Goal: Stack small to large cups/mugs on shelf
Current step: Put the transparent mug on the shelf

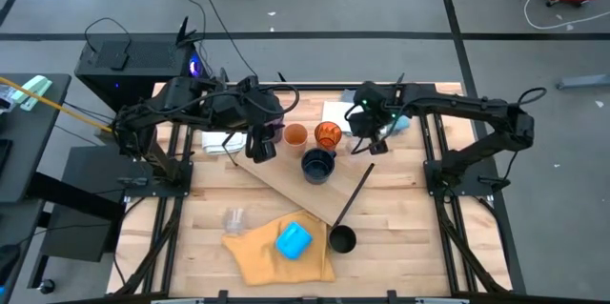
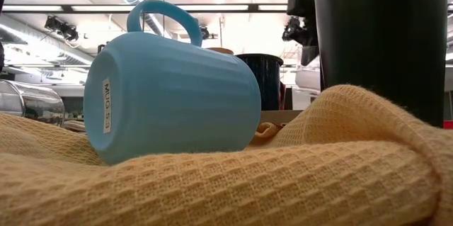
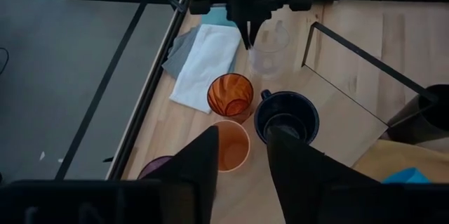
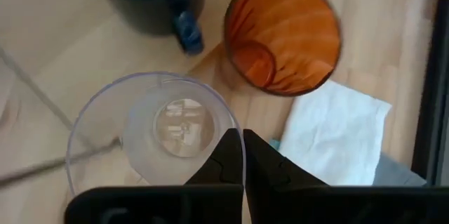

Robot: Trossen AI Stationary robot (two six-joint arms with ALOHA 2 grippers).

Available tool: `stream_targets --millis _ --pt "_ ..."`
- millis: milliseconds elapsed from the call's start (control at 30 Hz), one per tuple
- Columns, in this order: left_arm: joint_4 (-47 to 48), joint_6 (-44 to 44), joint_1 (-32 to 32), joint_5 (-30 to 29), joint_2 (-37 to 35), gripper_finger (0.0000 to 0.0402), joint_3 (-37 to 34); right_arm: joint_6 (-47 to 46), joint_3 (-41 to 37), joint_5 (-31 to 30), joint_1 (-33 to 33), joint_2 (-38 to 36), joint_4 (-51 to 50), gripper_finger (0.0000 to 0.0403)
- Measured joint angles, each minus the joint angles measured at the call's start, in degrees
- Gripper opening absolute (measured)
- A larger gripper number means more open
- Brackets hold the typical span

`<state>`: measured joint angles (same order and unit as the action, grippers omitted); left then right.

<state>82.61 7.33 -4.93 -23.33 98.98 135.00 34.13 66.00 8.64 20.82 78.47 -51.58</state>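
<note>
Holdings on the desk (image 1: 400,237), left to right

1. Clear glass (image 1: 234,218): lying on the bare wood towards the desk's near left corner, apart from everything else.
2. My left fingers (image 3: 242,161): spread part way, nothing between them. They hang over the far part of the desk, above the spot where the light orange cup and the navy mug stand side by side.
3. Purple tumbler (image 3: 156,168): near the desk's far edge, just beside the light orange cup, half hidden under my left arm.
4. Yellow cloth (image 2: 212,183): rumpled at the near edge, middle of the desk.
5. Bright blue mug (image 2: 170,98): on its side on the yellow cloth, handle up.
6. Light orange cup (image 3: 235,143): upright, mouth up, near the far edge.
7. Shelf (image 3: 351,122): a light-wood board lying slantwise across the middle of the desk, with a thin black rod at its end.
8. Navy mug (image 3: 286,115): upright at the shelf's far edge; whether it stands fully on the board I cannot tell.
9. Amber ribbed cup (image 4: 284,34): upright, just beside the light orange cup, just in front of a white cloth (image 4: 337,133).
10. Black cup (image 2: 382,42): upright at the near end of the shelf, just beside the yellow cloth.
11. My right fingers (image 4: 243,155): pressed together, pinching the rim of a second glass (image 4: 140,140), clear and mouth up, near the amber ribbed cup and the navy mug
</note>
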Motion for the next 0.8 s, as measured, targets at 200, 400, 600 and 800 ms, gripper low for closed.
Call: stream_targets --millis 200,400,600,800 --pt "0.51 -0.02 0.0 0.01 0.0 0.0137 0.0 8.8 3.22 -0.05 -0.84 3.18 -6.83 0.0001" --pt "0.91 -0.36 0.0 0.0 0.0 0.0132 0.0 13.4 3.32 -0.13 -3.92 3.31 -6.44 0.0" --pt "0.91 -0.52 0.0 0.0 0.0 0.0126 0.0 17.65 3.32 -1.24 -7.67 3.19 -6.22 0.0" --pt "0.97 -0.58 0.0 0.02 0.0 0.0133 0.0 20.39 3.32 -3.04 -9.92 3.35 -4.41 0.0"
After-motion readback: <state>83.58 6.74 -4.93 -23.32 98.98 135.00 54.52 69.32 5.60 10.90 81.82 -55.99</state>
